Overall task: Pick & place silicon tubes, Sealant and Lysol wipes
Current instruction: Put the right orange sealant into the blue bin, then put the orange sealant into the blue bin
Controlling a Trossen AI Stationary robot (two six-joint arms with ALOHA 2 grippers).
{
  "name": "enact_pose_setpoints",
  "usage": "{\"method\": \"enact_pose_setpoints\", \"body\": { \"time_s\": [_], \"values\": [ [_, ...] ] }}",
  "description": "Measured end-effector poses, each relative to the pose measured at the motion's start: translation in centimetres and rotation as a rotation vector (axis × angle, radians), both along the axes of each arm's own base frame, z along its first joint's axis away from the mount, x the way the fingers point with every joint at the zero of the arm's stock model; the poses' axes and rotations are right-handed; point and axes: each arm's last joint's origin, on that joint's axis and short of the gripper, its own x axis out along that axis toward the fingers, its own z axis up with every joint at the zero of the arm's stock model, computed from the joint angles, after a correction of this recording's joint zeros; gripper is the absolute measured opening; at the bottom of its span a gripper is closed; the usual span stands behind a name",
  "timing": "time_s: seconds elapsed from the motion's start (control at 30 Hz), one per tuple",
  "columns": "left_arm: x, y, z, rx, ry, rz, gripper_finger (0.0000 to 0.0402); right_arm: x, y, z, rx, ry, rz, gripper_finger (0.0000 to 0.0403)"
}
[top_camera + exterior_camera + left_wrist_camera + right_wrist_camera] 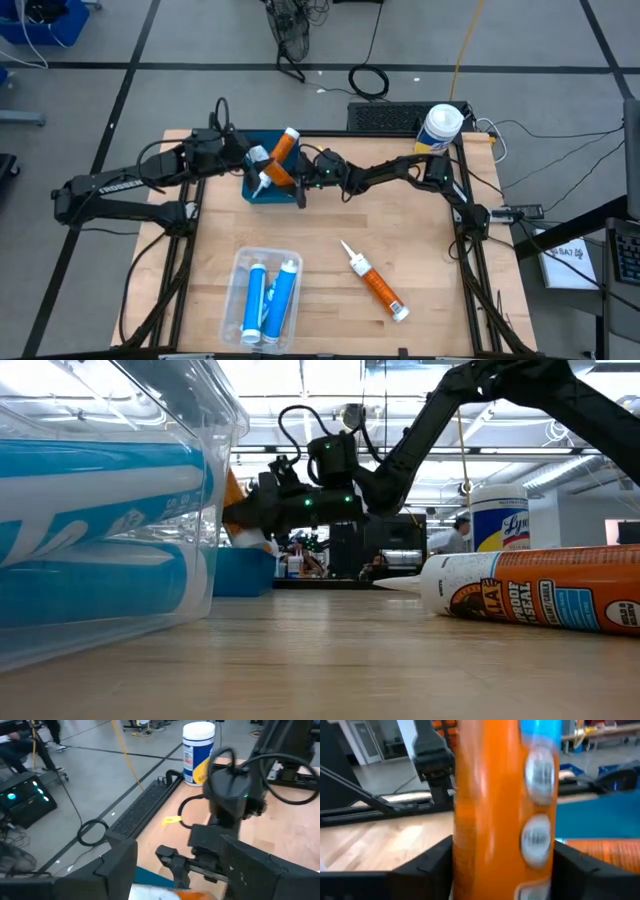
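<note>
On the surface (420, 260), both arms meet over the blue bin (270, 188). The right tool (303, 180) clamps an orange tube (281, 172) above it; the left tool (250, 160) sits alongside, its grip unclear. The wipes (440, 128) stand upright at the far right corner.

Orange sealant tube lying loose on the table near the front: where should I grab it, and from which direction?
Take the orange sealant tube across the middle of its round body, coming straight down from above. It lies flat and diagonal on the bare table, white nozzle toward the back, so turn the claw crosswise to its length. The nozzle tapers and would probably slip. Nothing lies close beside it, so both sides look free.
</note>
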Motion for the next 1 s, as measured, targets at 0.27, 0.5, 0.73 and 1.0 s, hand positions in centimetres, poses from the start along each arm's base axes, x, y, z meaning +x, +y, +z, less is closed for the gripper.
{"method": "enact_pose_setpoints", "body": {
  "time_s": [0.27,0.5,0.73,1.0],
  "values": [
    [0.0,0.0,0.0,0.005,0.004,0.013,0.0264,0.3,1.0,0.6,-0.026,-0.042,0.01,0.0344],
    [0.0,0.1,0.0,0.005,0.006,0.016,0.0263,0.4,1.3,0.6,-0.068,-0.047,-0.017,0.0345],
    [-0.1,0.0,-0.2,0.001,0.019,0.016,0.0258,0.4,1.3,0.2,-0.058,-0.008,-0.014,0.0336],
    [-0.2,0.0,-0.5,-0.009,0.061,0.015,0.0257,-2.7,3.5,5.9,0.008,0.392,0.086,0.0334]
  ]
}}
